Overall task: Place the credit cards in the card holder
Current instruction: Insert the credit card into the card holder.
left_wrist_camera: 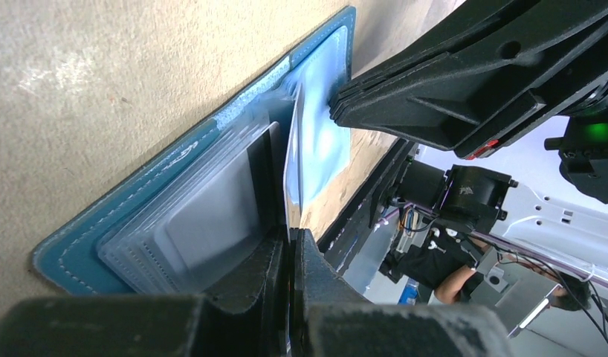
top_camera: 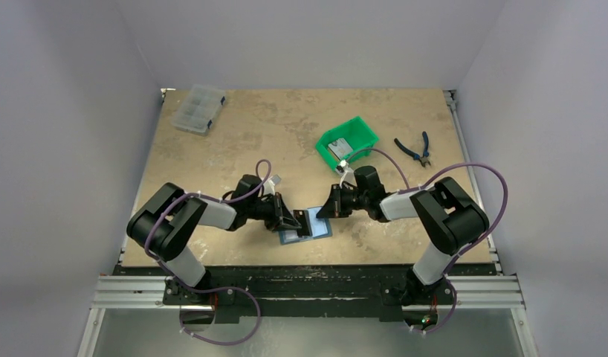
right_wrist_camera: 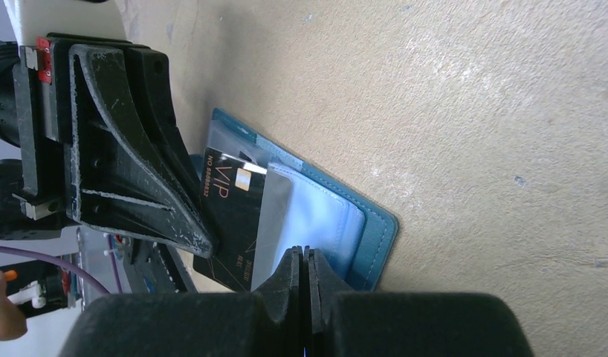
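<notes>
**A:** What has the left pincer (left_wrist_camera: 290,239) got?

**B:** It is clamped on the near edge of a card (left_wrist_camera: 293,167). The card stands on edge straight out from its tips, over the clear pockets (left_wrist_camera: 204,219) of the open card holder (right_wrist_camera: 377,232), which lies flat beneath. I cannot tell whether the far corner has entered a pocket.

**A:** And the right pincer (right_wrist_camera: 302,258)?

**B:** It is just past the card's far end, facing the left one and closed with no gap. A clear leaf of the holder seems nipped in its tips.

**A:** How should the card be seated?

**B:** I'd tip it flatter, square its leading edge to the pocket mouth and push slowly while the right lifts the leaf. If it goes in skewed, it may snag or drag the holder.

**A:** Anything farther out?

**B:** A green bin (top_camera: 348,140) sits well behind the right pincer. Its contents are too small to tell.
</notes>
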Controlling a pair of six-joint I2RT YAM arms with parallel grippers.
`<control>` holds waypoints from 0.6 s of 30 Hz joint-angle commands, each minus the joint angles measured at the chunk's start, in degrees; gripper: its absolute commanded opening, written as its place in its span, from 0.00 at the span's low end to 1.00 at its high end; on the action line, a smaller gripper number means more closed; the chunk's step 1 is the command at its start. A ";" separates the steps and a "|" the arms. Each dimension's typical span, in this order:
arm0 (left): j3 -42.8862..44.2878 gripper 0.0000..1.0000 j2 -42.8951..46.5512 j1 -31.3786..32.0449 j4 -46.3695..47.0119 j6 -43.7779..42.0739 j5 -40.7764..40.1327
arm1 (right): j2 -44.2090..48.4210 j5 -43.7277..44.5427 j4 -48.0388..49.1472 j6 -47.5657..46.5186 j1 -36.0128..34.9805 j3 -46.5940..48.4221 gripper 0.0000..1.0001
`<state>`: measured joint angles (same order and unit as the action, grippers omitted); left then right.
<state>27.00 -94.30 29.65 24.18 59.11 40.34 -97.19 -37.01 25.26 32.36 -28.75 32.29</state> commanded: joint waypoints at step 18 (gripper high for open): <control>7.68 0.42 5.71 4.10 -18.05 -10.76 -11.66 | 9.69 7.24 -16.30 -3.90 -0.01 0.82 0.00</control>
<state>31.24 -93.49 33.65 18.24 56.38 37.04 -92.09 -34.24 17.52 31.75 -28.75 32.08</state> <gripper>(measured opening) 0.364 0.022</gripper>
